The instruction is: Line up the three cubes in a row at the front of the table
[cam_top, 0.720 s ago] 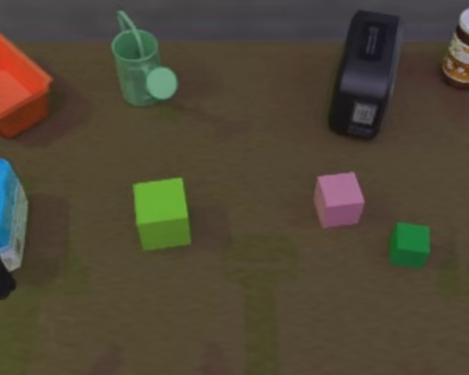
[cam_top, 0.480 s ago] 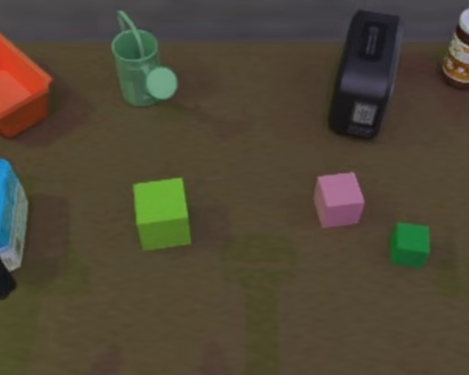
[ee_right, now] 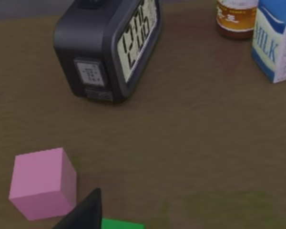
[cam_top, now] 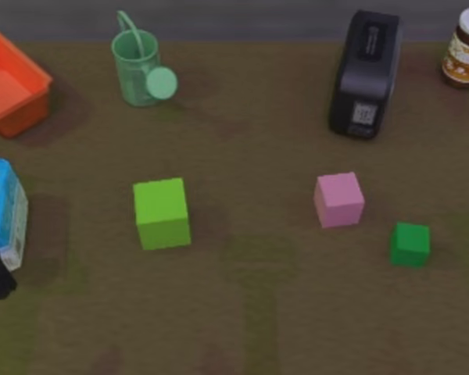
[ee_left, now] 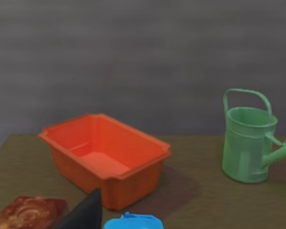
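Nothing gripped yet; pincer state not shown, cannot be told.

- Lime cube (cam_top: pixel 162 212) mid-left on worktop (cam_top: pixel 258 312).
- Pink cube (cam_top: pixel 339 199) mid-right, dark green cube (cam_top: pixel 409 244) near it: risk neighbour gets knocked during grasp, row skewed.

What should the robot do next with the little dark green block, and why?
Probably bring the right gripper down over the small dark green cube to grasp it. All three cubes sit untouched and scattered: the lime-green cube to the left, the pink cube just behind the dark one. The right wrist view looks down at the pink cube, with the dark one's edge close below.
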`<state>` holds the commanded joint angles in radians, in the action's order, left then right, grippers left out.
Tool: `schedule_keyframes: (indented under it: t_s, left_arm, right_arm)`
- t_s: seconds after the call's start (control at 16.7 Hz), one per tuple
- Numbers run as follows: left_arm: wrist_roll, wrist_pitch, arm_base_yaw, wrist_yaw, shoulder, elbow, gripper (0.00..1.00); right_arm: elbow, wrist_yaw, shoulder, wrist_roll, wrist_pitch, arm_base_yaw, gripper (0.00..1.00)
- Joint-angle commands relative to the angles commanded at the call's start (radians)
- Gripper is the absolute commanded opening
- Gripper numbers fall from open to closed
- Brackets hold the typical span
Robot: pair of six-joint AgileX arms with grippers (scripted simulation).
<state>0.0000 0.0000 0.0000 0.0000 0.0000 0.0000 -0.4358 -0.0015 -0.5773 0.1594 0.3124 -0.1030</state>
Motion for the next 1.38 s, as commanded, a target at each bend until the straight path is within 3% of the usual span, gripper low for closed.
schedule_keyframes:
  t_s: [0.42,0.78,1.02,1.38]
  left_arm:
    - [0.000,0.000,0.000,0.000,0.000,0.000,1.00]
    - [0.000,0.000,0.000,0.000,0.000,0.000,1.00]
    - [0.000,0.000,0.000,0.000,0.000,0.000,1.00]
    - [0.000,0.000,0.000,0.000,0.000,0.000,1.00]
  right_arm:
    - [-0.462,0.002,-0.747,0.173,0.360,-0.111,1.00]
    - [-0.784,0.002,-1.195,0.290,0.592,-0.186,1.00]
    - [-0.902,0.002,-1.346,0.330,0.664,-0.212,1.00]
    - [-0.913,0.002,-1.358,0.333,0.669,-0.210,1.00]
